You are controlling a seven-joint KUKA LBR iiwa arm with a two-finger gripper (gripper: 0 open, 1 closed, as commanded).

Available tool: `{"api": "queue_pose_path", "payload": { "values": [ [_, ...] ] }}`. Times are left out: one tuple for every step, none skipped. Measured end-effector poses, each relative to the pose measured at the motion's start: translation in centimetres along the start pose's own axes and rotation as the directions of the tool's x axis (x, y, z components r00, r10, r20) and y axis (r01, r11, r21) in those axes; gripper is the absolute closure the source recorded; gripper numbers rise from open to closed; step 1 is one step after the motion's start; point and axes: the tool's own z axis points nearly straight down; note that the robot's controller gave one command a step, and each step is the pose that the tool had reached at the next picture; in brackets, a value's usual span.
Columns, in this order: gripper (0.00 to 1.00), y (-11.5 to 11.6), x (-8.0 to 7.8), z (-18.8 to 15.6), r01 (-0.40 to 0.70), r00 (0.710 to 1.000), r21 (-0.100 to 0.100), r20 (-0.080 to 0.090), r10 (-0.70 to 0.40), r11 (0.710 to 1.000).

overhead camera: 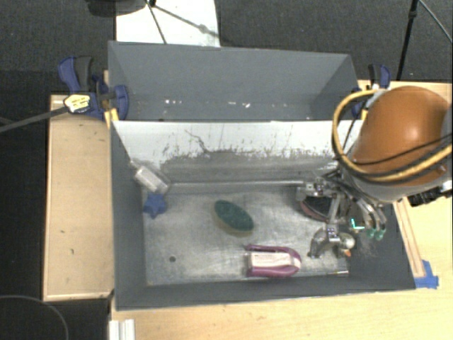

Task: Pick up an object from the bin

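The fingers point(330, 236) hang low over the right end of the grey metal bin point(191, 257), close to its floor. They sit below the arm's rounded orange cover point(400, 129), which has cables point(342, 129) looped around it. The metal parts of the wrist crowd together there, so I cannot tell whether the fingers stand wide or narrow.

The thing nearest them is a dark, roundish object with a reddish edge point(313, 207). It lies just beside the fingers, on their left and a little toward the bin's back wall, and the wrist hardware partly hides it. I cannot tell what kind of thing it is.

A purple and white packet point(272, 261) lies flat to the left of the fingers, near the front wall. Its right end is close to the fingers but apart from them. A dark green oval pad point(233, 217) lies farther left on the bare floor, beyond the packet and toward the middle of the bin, well apart from the fingers.

Two small things lie far to the left, at the end of the bin opposite the fingers. One is a blue scrap point(154, 205). The other is a pale grey block point(150, 178), just behind the scrap and against the foot of the sloping back wall.
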Motion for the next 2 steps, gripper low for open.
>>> {"api": "queue_pose_path", "payload": {
  "values": [
    [0.0, -6.8, -2.3, 5.3, -0.014, 1.0, 0.003, 0.003, 0.014, 1.0],
    [0.0, -11.5, -10.2, 16.1, 0.051, 0.998, 0.005, 0.025, -0.051, 0.999]
  ]
}}
